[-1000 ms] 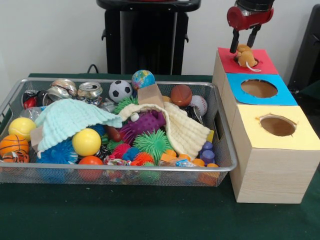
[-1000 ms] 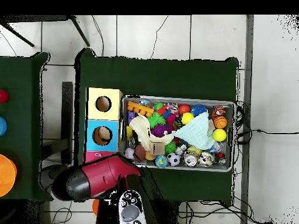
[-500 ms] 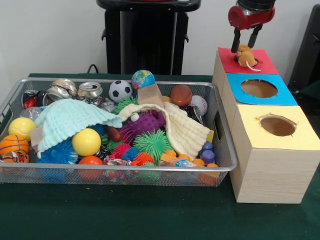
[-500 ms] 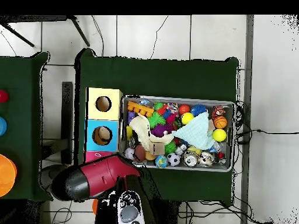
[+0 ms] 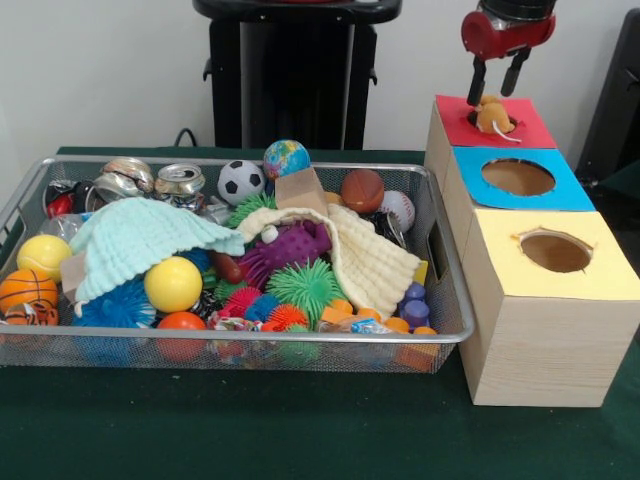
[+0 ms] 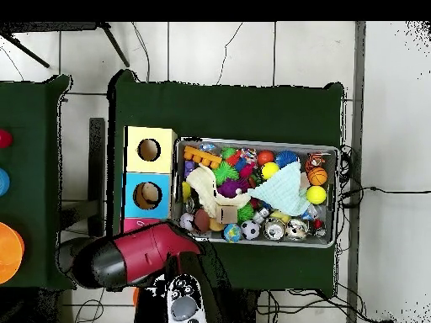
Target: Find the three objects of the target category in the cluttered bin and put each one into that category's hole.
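A small tan plush toy (image 5: pixel 492 115) with a white tail sits in the hole of the red-topped box (image 5: pixel 528 125), half sunk in. My gripper (image 5: pixel 497 90) hangs open just above it, one finger on each side, not holding it. In the overhead view the red arm (image 6: pixel 135 256) covers the red box and the gripper is hidden. The wire bin (image 5: pixel 445 330) to the left holds balls, spiky toys, cans and cloths. The same bin (image 6: pixel 335 151) shows in the overhead view.
A blue-topped box (image 5: pixel 518 178) and a yellow-topped box (image 5: pixel 556 250) with round holes stand in a row in front of the red one. A light blue cloth (image 5: pixel 140 240) and a cream cloth (image 5: pixel 370 262) cover part of the bin's contents.
The gripper has drifted slightly right, still just above the plush toy, which stays in the red box's hole. In the overhead view the arm has shifted left.
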Action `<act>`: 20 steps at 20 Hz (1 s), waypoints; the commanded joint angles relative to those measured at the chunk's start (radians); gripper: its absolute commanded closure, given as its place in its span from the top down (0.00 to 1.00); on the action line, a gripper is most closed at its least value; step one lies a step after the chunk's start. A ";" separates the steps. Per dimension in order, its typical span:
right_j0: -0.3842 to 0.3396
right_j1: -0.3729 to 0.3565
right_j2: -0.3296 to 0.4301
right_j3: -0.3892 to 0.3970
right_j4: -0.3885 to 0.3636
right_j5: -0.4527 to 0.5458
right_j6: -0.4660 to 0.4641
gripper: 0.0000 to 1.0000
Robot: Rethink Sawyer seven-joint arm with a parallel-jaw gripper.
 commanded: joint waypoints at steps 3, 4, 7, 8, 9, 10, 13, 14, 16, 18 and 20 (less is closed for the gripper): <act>0.003 0.005 -0.021 -0.093 0.037 0.114 0.158 1.00; 0.003 0.005 -0.021 -0.093 0.037 0.112 0.158 1.00; 0.004 0.004 -0.021 -0.090 0.039 0.107 0.156 1.00; 0.004 0.004 -0.021 -0.089 0.040 0.104 0.154 0.00; 0.004 0.003 -0.020 -0.088 0.039 0.103 0.152 0.00; 0.004 0.003 -0.020 -0.087 0.037 0.101 0.150 0.00; 0.004 0.001 -0.018 -0.083 0.019 0.096 0.126 0.00; 0.004 0.001 -0.019 -0.083 0.017 0.098 0.124 0.00; 0.006 0.000 -0.024 -0.080 0.015 0.088 0.129 0.00; 0.002 0.000 -0.021 -0.081 0.017 0.097 0.121 0.00; 0.003 0.001 -0.021 -0.080 0.015 0.098 0.117 0.00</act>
